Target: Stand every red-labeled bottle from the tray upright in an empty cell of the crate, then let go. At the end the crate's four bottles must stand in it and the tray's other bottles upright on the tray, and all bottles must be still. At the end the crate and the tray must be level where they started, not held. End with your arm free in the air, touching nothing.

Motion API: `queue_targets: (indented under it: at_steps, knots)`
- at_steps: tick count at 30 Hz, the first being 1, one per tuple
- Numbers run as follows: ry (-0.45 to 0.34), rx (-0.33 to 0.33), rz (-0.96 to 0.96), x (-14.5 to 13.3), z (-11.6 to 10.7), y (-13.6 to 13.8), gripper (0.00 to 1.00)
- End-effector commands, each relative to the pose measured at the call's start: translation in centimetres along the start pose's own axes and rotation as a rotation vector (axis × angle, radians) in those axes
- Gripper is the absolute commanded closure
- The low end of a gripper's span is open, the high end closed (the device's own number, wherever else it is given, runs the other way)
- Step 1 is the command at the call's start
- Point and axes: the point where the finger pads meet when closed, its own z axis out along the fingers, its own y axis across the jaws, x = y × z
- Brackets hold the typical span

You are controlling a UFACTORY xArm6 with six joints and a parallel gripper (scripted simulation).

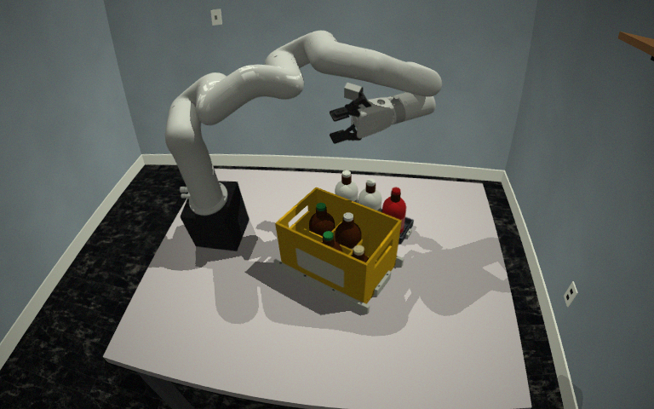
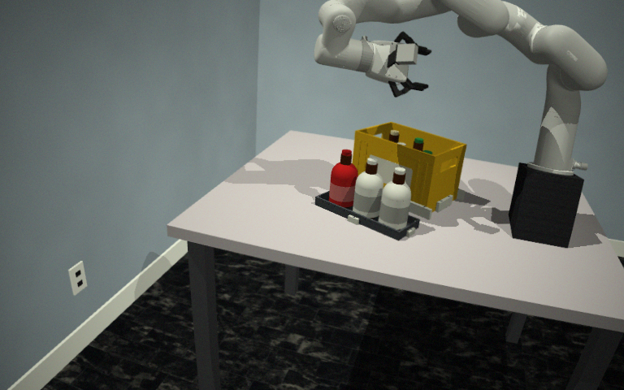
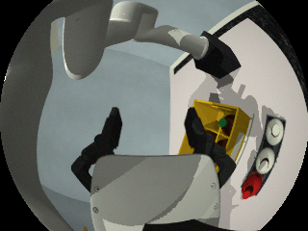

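A yellow crate (image 1: 335, 250) stands mid-table and holds several brown bottles with green or pale caps, all upright. Behind it a dark tray (image 2: 368, 218) carries a red bottle (image 1: 394, 204) with a red cap and two white bottles (image 1: 346, 187) (image 1: 370, 193) with brown necks, all upright. In the exterior view the red bottle (image 2: 343, 181) is at the tray's left end. My gripper (image 1: 333, 126) is open and empty, held sideways high above the crate and tray. It also shows in the exterior view (image 2: 425, 68) and in the wrist view (image 3: 153, 125), where the crate (image 3: 215, 131) lies beyond the fingers.
The arm's black base (image 1: 215, 219) stands on the table to the left of the crate. The crate and tray sit close together. Small grey blocks (image 1: 386, 282) lie against the crate's foot.
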Motion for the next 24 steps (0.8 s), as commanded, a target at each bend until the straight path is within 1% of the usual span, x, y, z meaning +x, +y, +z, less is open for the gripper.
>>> queue_targets:
  at_steps: [1,19,22,24]
  knots:
    - [-0.001,-0.004,0.001,0.0,0.0,-0.1,0.0]
    - [-0.002,-0.005,0.001,0.0,0.0,-0.1,0.0]
    - [-0.006,-0.02,0.003,-0.4,0.0,0.0,0.0]
    - [-0.012,-0.045,0.008,-1.0,0.1,0.2,0.0]
